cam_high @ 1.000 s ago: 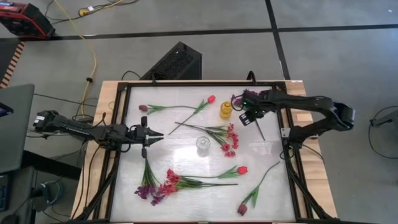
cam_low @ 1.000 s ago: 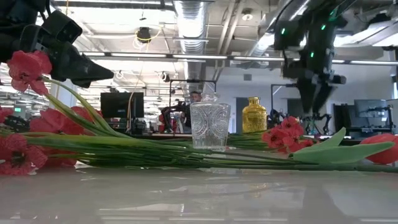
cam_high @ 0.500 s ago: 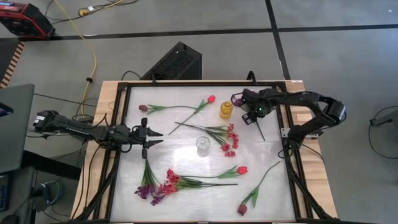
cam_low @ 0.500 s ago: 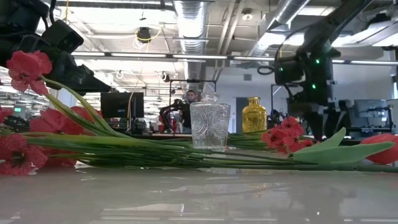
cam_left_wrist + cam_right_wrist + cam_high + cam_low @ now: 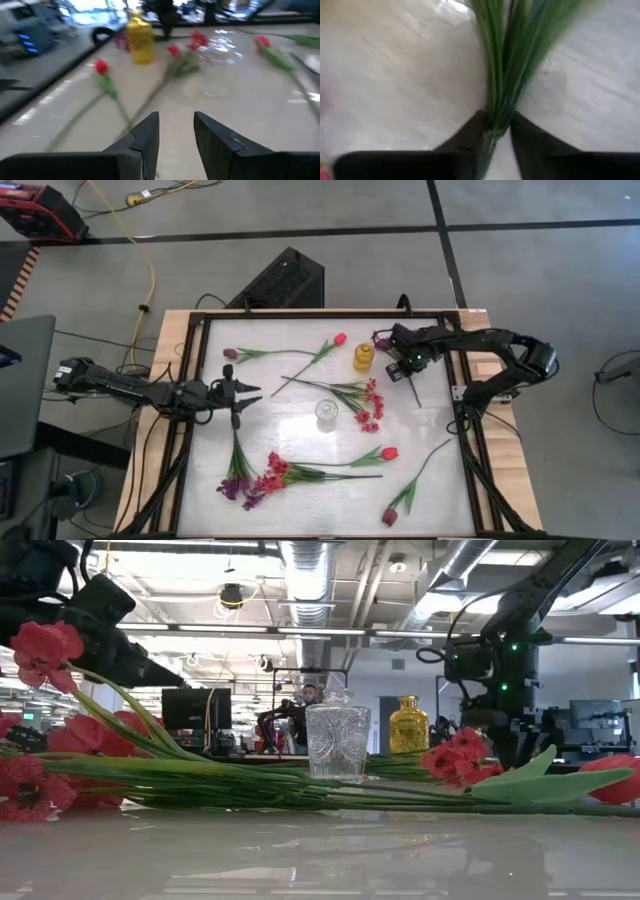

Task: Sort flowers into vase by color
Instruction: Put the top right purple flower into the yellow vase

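Several flowers lie flat on the white table: a red tulip [image 5: 339, 339], a dark bud [image 5: 231, 353], a red spray [image 5: 370, 402], a red tulip [image 5: 389, 453], a dark red tulip [image 5: 389, 517], and purple [image 5: 235, 485] and red [image 5: 270, 475] clusters. A yellow vase [image 5: 363, 357] and a clear glass vase [image 5: 326, 412] stand mid-table. My right gripper [image 5: 409, 367] is down at the far right, shut on the green stalk of a purple flower [image 5: 380, 338]. My left gripper [image 5: 250, 393] hovers open at the left, with nothing between its fingers [image 5: 150, 135]. My right gripper pinches the purple flower's bundle of green stalk and leaves [image 5: 496, 117] between its two fingers, partway between the blossom and the free stalk end [image 5: 420, 400]. The fingers come from above, pointing down, one on each side of the stalk. The flower lies on the table.
The table has a dark frame [image 5: 470, 430] around its edges. The yellow vase stands close to my right gripper, toward the left. A black box [image 5: 285, 280] sits beyond the far edge. A person shows in the room behind the table [image 5: 312, 698].
My right gripper has gone down to the table at the purple flower's stalk and shut on it. My left gripper has opened a little and otherwise stayed about where it was.
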`<action>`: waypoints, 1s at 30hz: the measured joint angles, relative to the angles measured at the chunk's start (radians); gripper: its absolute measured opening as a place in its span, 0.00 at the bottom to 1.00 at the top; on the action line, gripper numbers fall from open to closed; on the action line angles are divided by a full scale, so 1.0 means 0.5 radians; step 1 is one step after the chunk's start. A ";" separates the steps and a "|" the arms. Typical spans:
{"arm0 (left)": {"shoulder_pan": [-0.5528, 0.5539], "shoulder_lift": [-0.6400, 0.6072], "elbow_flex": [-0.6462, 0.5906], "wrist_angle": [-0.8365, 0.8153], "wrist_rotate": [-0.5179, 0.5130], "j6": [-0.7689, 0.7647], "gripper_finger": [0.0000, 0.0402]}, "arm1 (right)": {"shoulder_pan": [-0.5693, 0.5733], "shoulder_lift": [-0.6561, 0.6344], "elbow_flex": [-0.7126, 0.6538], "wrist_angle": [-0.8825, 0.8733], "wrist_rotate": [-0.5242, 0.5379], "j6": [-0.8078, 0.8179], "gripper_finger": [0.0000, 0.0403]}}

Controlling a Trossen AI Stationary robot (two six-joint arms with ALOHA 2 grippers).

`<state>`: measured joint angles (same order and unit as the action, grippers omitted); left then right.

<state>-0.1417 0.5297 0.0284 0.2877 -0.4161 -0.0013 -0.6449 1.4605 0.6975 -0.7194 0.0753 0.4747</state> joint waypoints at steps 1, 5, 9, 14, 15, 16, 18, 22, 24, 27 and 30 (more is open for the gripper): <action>0.000 -0.001 0.000 0.034 -0.048 0.001 0.28 | -0.008 -0.004 0.000 -0.009 0.001 0.023 0.15; 0.001 -0.002 0.003 0.095 -0.138 0.010 0.28 | -0.039 -0.099 -0.008 -0.032 0.020 0.069 0.08; 0.000 0.000 0.003 0.037 -0.123 -0.021 0.28 | -0.028 -0.339 0.037 -0.031 0.117 0.148 0.09; 0.000 0.000 0.003 -0.089 -0.123 -0.083 0.28 | 0.094 -0.730 0.057 0.321 0.444 0.202 0.08; 0.000 0.000 0.003 -0.108 -0.124 -0.084 0.28 | 0.134 -0.806 0.052 0.473 0.509 0.193 0.08; 0.000 0.000 0.003 -0.123 -0.124 -0.087 0.28 | 0.181 -0.876 0.029 0.685 0.565 0.175 0.08; 0.000 0.000 0.002 -0.127 -0.124 -0.088 0.28 | 0.283 -0.978 -0.048 1.170 0.623 0.097 0.08; 0.000 0.000 0.002 -0.114 -0.124 -0.089 0.28 | 0.498 -0.983 -0.225 2.154 0.682 -0.192 0.09; 0.000 0.000 0.002 -0.107 -0.124 -0.089 0.28 | 0.571 -0.934 -0.270 2.444 0.701 -0.302 0.09; 0.000 0.000 0.002 -0.107 -0.124 -0.092 0.28 | 0.641 -0.837 -0.285 2.621 0.724 -0.414 0.09; 0.000 0.000 0.002 -0.107 -0.125 -0.101 0.28 | 0.669 -0.755 -0.286 2.659 0.791 -0.479 0.09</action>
<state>-0.1417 0.5295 0.0296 0.2340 -0.4788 -0.0519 -0.3104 1.0829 0.5545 0.6100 0.4706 0.2350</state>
